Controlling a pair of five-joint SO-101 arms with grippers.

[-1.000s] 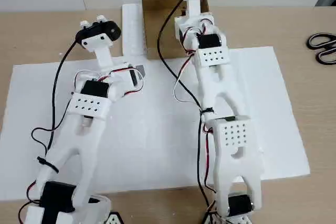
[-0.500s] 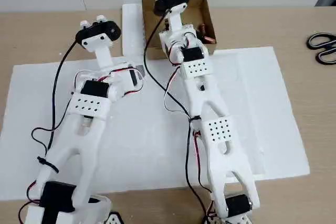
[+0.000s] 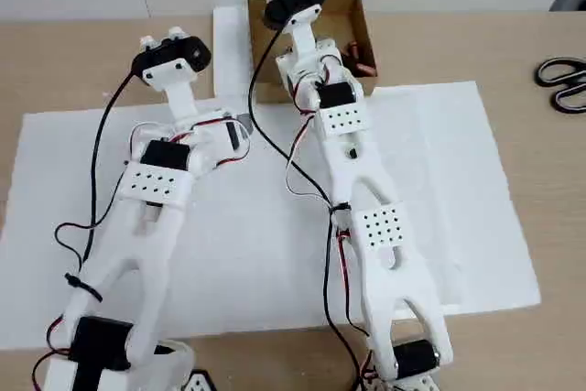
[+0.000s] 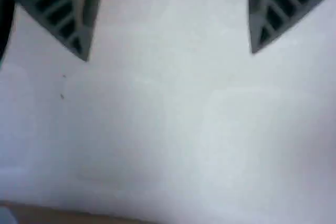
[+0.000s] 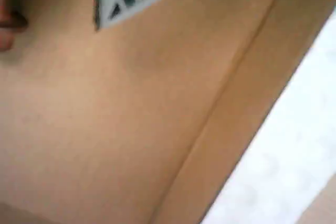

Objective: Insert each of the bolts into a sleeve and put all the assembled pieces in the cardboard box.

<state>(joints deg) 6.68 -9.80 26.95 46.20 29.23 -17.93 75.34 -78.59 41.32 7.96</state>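
The open cardboard box (image 3: 346, 25) stands at the table's far edge. Copper-coloured assembled pieces (image 3: 361, 59) lie against its right wall. My right arm (image 3: 343, 121) stretches forward, its wrist over the left half of the box. My right gripper (image 5: 58, 1) hangs open just above the box floor (image 5: 121, 119), with nothing between its fingers; a copper piece (image 5: 7, 27) lies beside it. My left arm (image 3: 156, 180) is over the white sheet (image 3: 275, 226) to the left of the box. My left gripper (image 4: 168, 19) is open wide and empty above the sheet (image 4: 173, 129).
Scissors (image 3: 563, 80) lie on the bare wooden table at the far right. A flat white piece (image 3: 231, 43) rests next to the box's left wall. The white sheet covers the middle of the table.
My right arm has swung to the left over the box, uncovering the copper pieces by its right wall. The left arm has stayed where it was.
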